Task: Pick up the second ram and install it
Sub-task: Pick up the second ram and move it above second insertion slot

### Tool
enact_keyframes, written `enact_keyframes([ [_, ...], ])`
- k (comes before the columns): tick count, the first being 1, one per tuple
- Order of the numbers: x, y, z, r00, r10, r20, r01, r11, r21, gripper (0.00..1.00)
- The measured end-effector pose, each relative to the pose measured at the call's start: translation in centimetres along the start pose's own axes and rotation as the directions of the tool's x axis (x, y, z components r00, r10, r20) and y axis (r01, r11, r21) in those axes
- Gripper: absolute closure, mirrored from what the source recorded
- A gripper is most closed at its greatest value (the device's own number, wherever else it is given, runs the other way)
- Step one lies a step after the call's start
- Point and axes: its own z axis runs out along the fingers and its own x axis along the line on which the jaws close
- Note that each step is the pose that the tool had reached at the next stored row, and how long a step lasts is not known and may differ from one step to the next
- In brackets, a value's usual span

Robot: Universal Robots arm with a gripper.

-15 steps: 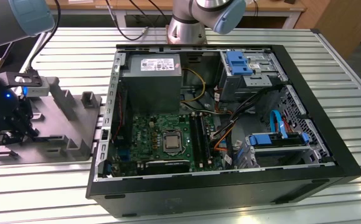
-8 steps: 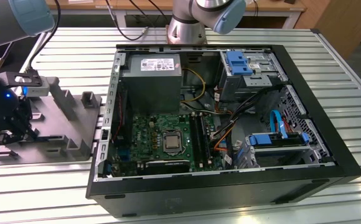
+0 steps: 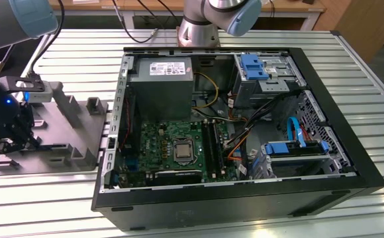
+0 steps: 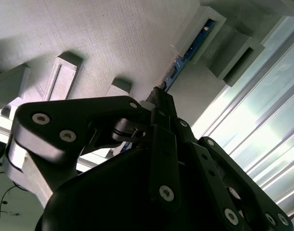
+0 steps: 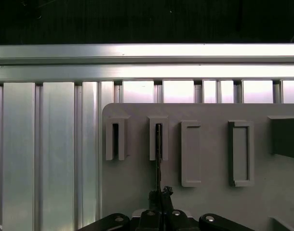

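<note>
The second ram (image 5: 158, 149) stands on edge in a narrow slot of the grey holder plate (image 5: 209, 197); in the first wrist view it is a thin dark line. Its blue-green edge (image 4: 184, 57) runs from the slot block down to my fingers in the second wrist view. My gripper (image 5: 159, 193) is shut on the ram at the end nearer the wrist; both black fingers meet on it (image 4: 160, 98). In the exterior view the gripper (image 3: 5, 145) hangs over the holder (image 3: 69, 136) at that view's left, beside the open computer case.
The open black computer case (image 3: 354, 168) lies at the exterior view's right of the holder. Inside are the green motherboard (image 3: 159, 144), its memory slots (image 3: 213, 144), a grey power supply box (image 3: 160, 74) and blue drive brackets (image 3: 253, 67). Ribbed aluminium table (image 5: 46, 154) surrounds the holder.
</note>
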Motion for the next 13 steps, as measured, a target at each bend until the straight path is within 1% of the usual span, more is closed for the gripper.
enact_keyframes([
  [2,0.0,0.0,-0.05,1.0,0.0,-0.0002,0.0,1.0,-0.0002,0.89],
  [9,-0.01,0.0,-0.7,1.0,0.0,-0.0001,0.0,1.0,-0.0001,0.89],
  [13,-0.01,0.0,-0.75,1.0,0.0,0.0002,0.0,1.0,0.0002,0.89],
])
